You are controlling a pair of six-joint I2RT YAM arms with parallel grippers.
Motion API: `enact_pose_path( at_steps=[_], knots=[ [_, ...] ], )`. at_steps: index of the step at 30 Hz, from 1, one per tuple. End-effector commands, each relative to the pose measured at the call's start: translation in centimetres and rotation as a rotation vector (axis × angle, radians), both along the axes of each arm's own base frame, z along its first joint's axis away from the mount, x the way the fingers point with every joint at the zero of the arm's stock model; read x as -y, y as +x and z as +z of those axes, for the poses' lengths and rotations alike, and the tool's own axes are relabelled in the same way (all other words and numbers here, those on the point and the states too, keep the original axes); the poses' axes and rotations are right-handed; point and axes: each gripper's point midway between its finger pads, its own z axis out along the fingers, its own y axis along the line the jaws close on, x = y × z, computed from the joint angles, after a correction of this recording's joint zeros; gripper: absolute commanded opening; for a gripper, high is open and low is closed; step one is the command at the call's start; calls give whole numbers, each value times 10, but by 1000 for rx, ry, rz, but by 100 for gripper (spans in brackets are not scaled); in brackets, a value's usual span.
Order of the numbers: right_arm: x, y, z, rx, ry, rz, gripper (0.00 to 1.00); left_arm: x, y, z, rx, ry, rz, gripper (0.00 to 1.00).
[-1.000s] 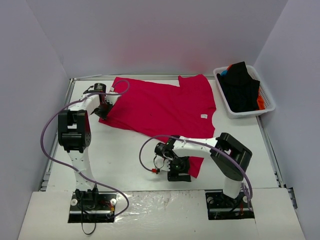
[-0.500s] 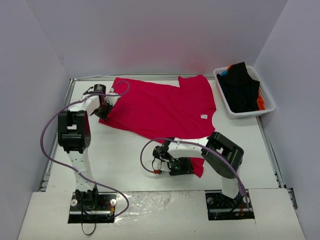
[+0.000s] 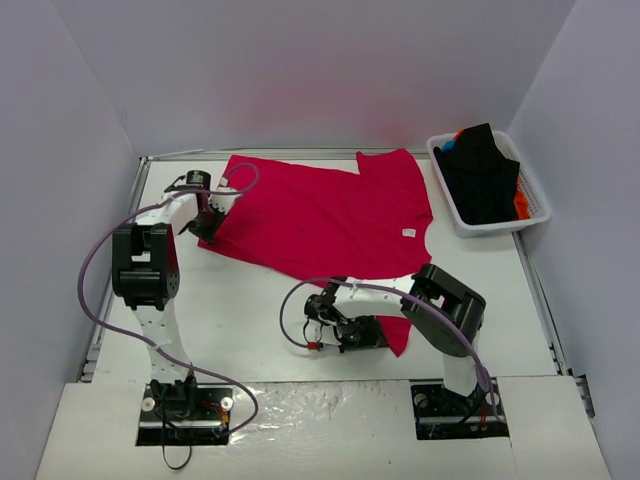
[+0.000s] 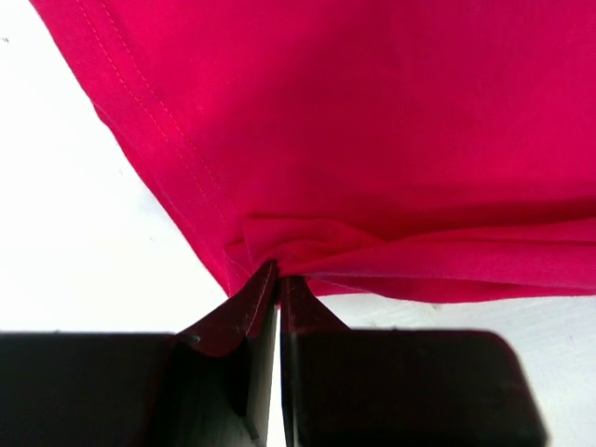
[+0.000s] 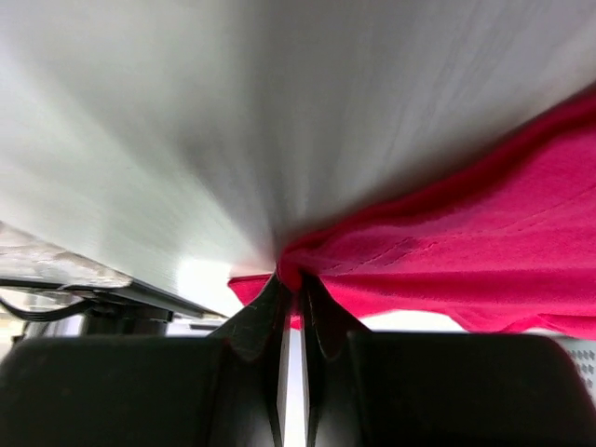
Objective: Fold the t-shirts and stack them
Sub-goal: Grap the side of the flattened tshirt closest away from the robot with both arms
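Observation:
A crimson-red t-shirt (image 3: 320, 215) lies spread across the far half of the table, its white neck label (image 3: 407, 233) toward the right. My left gripper (image 3: 210, 224) is shut on the shirt's left edge; the left wrist view shows cloth (image 4: 372, 140) bunched between its tips (image 4: 277, 272). My right gripper (image 3: 368, 333) sits low at the shirt's near right corner and is shut on it; in the right wrist view a fold of red cloth (image 5: 466, 251) is pinched at its tips (image 5: 290, 277). More t-shirts, black (image 3: 482, 175), orange and blue, fill the basket.
A white slatted basket (image 3: 532, 187) stands at the far right against the wall. Grey walls enclose the table on three sides. Purple cables loop beside both arms. The arm bases stand at the near edge.
My right gripper has closed on the shirt's near right corner and stayed at the same height, barely shifting. The left gripper keeps its hold and has barely moved.

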Motion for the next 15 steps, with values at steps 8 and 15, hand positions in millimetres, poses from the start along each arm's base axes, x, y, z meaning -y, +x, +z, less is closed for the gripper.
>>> enact_pose_path(
  at_steps=[8,15],
  knots=[
    [11,25,52,37,254,-286,0,3,-55,54,58,2,-98,2],
    [28,26,65,53,324,-406,0,3,-125,47,10,41,-207,2]
  ],
)
